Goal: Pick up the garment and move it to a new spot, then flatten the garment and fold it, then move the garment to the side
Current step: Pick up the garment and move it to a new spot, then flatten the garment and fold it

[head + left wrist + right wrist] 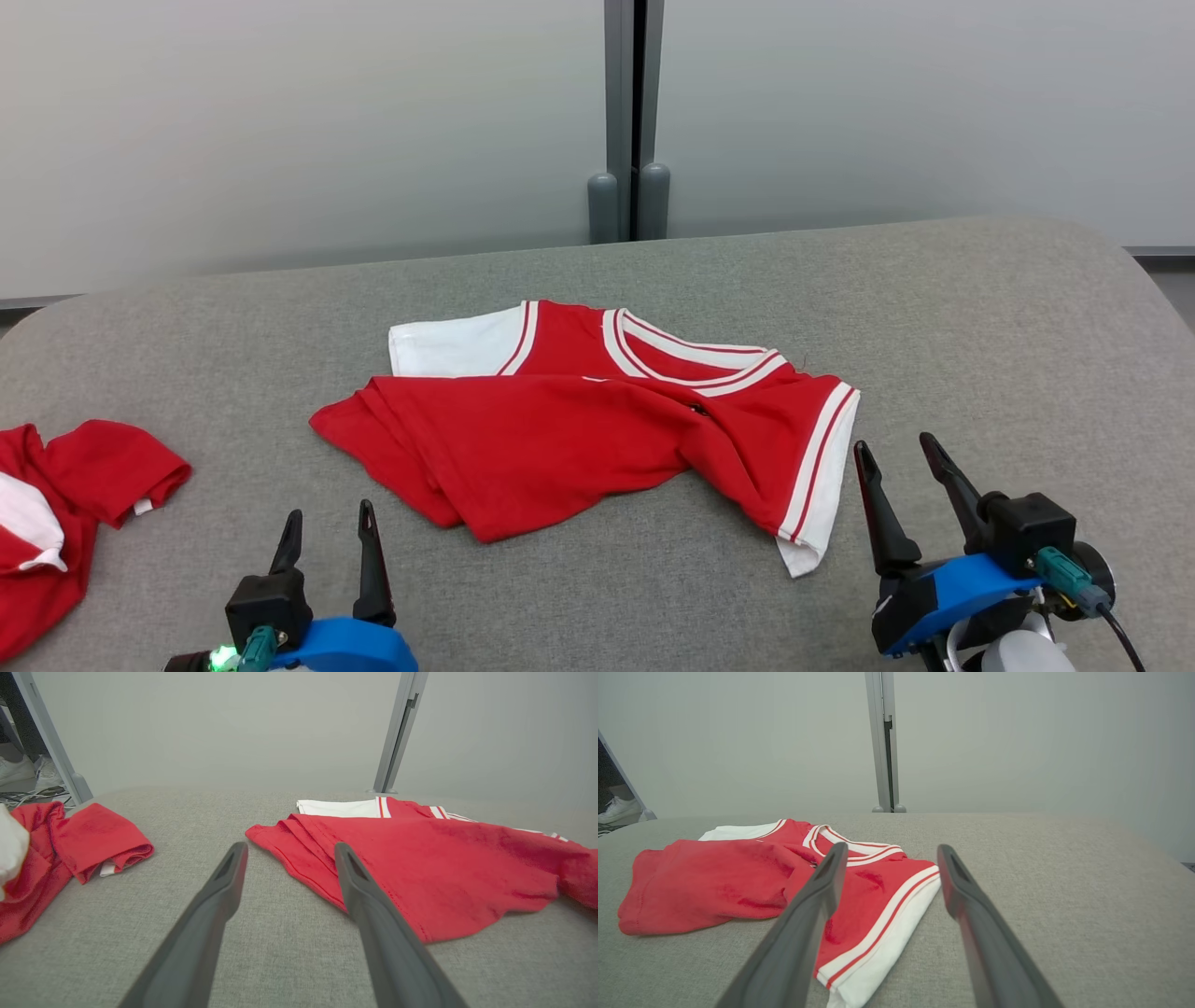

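A red garment point(579, 439) with white sleeves and striped trim lies loosely folded in the middle of the grey table point(990, 317), its lower part doubled up over the chest. The left wrist view has the garment point(434, 858) to the right of my fingers, and the right wrist view has the garment point(752, 877) to the left. My left gripper point(330, 527) stands open near the front edge, just short of the garment's lower left corner, holding nothing. Beside the white right sleeve my right gripper point(894, 451) is open and empty too.
A second red and white garment point(65, 504) lies crumpled at the table's left edge, also seen as a red garment point(70, 844) in the left wrist view. Grey partition panels with a post point(627, 121) stand behind the table. A person's white shoes point(18, 770) show on the floor.
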You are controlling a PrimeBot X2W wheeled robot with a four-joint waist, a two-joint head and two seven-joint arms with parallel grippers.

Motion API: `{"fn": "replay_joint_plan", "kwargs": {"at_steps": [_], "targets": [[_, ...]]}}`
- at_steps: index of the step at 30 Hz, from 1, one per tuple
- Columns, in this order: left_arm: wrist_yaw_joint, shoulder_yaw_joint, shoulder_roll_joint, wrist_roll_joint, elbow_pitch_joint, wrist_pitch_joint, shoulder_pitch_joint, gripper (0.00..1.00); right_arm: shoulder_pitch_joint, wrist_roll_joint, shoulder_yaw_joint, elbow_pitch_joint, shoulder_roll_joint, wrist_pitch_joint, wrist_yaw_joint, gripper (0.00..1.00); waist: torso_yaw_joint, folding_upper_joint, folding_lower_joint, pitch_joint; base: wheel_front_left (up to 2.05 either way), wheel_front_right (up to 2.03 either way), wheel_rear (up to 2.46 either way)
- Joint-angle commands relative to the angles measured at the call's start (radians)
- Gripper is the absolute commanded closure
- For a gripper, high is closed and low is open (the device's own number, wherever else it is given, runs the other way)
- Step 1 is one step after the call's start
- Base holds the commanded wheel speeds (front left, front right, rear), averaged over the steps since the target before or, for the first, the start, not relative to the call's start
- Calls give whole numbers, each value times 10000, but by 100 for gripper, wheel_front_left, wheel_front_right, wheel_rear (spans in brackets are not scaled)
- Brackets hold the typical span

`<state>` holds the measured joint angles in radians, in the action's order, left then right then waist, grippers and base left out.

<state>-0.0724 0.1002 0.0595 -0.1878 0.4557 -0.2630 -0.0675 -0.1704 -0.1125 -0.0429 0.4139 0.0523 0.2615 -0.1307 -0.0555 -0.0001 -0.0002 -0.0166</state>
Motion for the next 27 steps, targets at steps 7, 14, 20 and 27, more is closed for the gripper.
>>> {"fn": "replay_joint_plan", "kwargs": {"at_steps": [7, 14, 20, 27], "targets": [[280, -103, -94, 145, -66, -27, 189, 0, 93, 116, -18, 12, 18, 53, -1, 0, 81, 1, 2, -104, 0, 0, 0], [879, 984, -89, -656, 561, -27, -236, 0, -173, -12, -271, 50, 78, 53, -1, 0, -334, 1, 2, -693, 0, 0, 0], [809, 1740, -89, -1279, 1197, -27, -882, 0, -529, -104, -312, -35, 225, 53, -1, 0, -825, 1, 2, -1445, 0, 0, 0], [270, 1710, -85, -1429, 1860, -4, -1404, 0, -759, -192, -305, -94, 265, 53, -1, 0, -1210, 1, 2, -1969, 0, 0, 0]]}}
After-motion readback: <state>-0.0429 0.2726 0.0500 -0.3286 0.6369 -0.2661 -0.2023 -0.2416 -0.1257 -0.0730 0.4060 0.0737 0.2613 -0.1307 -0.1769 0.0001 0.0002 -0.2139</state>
